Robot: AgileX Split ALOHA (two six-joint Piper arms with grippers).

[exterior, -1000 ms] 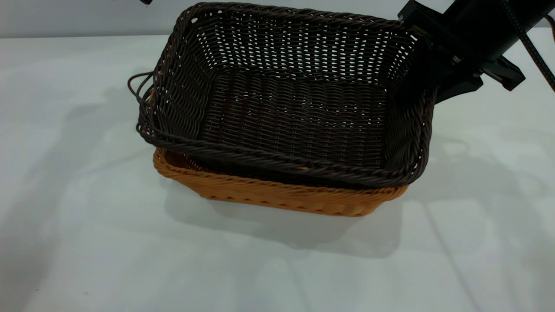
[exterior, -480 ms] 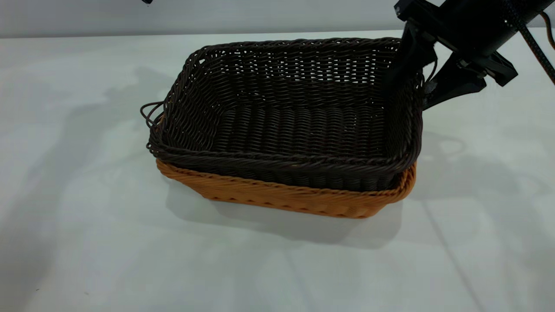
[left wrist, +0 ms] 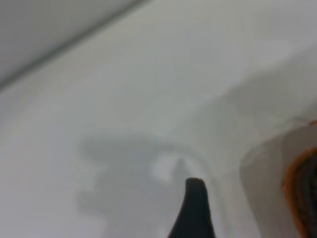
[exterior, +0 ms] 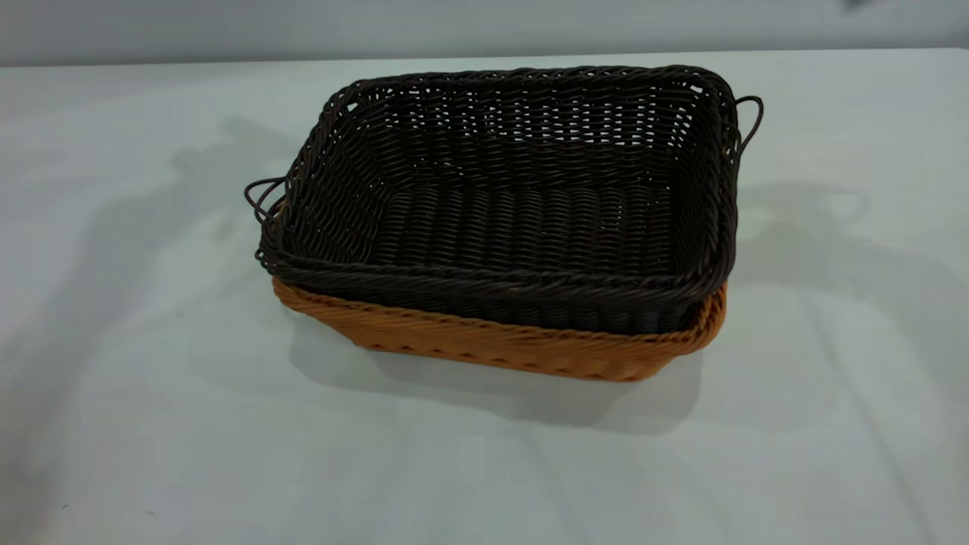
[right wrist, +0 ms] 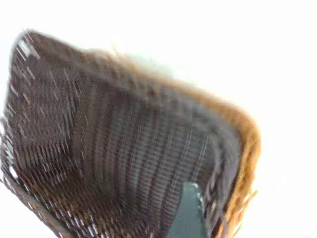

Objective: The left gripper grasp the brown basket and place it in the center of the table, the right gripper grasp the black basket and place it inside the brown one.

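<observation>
The black basket (exterior: 522, 204) sits nested inside the brown basket (exterior: 500, 344) in the middle of the table (exterior: 151, 424), level and at rest. Only a blurred tip of my right gripper shows at the top edge of the exterior view. In the right wrist view my right gripper (right wrist: 223, 201) hangs above the black basket (right wrist: 114, 148), clear of it. One finger (right wrist: 188, 213) shows with nothing against it, and the brown rim (right wrist: 246, 158) lies beside it. In the left wrist view my left gripper (left wrist: 245, 198) is over bare table, off to the side. One dark finger (left wrist: 194, 210) shows alone, and the brown basket's edge (left wrist: 295, 186) is nearby.
Thin loop handles stick out at the black basket's left end (exterior: 261, 193) and right end (exterior: 749, 121). The pale table runs wide on all sides, and a grey wall (exterior: 454, 26) stands behind its far edge.
The black basket came down from a tilt and settled into the brown one. My right gripper let go of its right wall and went up almost out of the exterior view.
</observation>
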